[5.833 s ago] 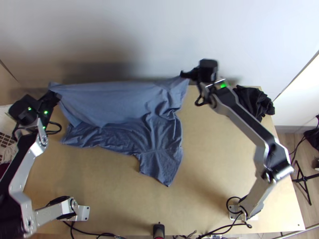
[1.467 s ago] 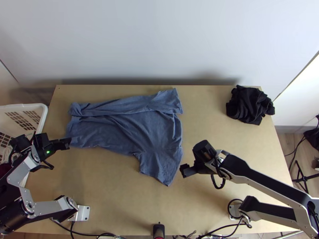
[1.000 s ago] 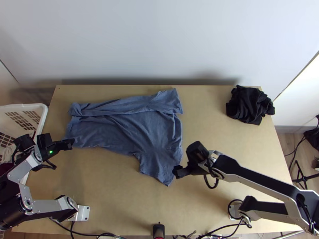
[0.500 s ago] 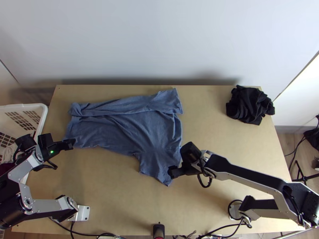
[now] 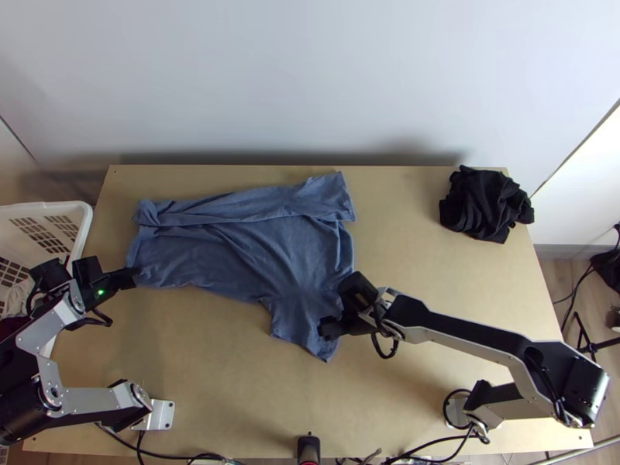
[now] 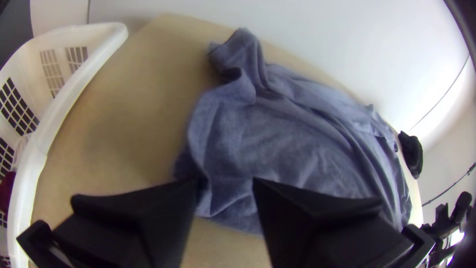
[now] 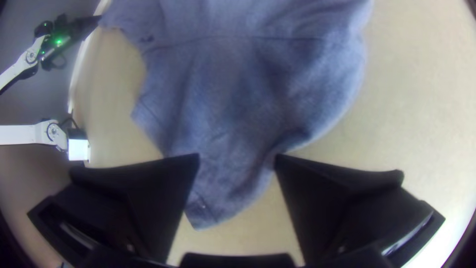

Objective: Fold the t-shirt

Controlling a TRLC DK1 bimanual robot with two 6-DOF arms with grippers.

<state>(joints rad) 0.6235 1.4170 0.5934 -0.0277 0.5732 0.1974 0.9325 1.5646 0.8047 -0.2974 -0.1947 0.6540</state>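
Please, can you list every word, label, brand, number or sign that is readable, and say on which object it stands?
There are none that I can read.
Blue t-shirt: no lettering on the visible cloth; the pale speck on its sleeve is too small to identify.
Black cloth and white basket: no readable text.

Mine is a robot workspace, lab or home I can't tell: arms [image 5: 457,329] mounted on a wooden counter [image 5: 217,372], cables [image 5: 446,439] near, white basket [image 5: 62,205] left, wood-look floor [image 5: 559,275] and black stand [image 5: 590,349] right.
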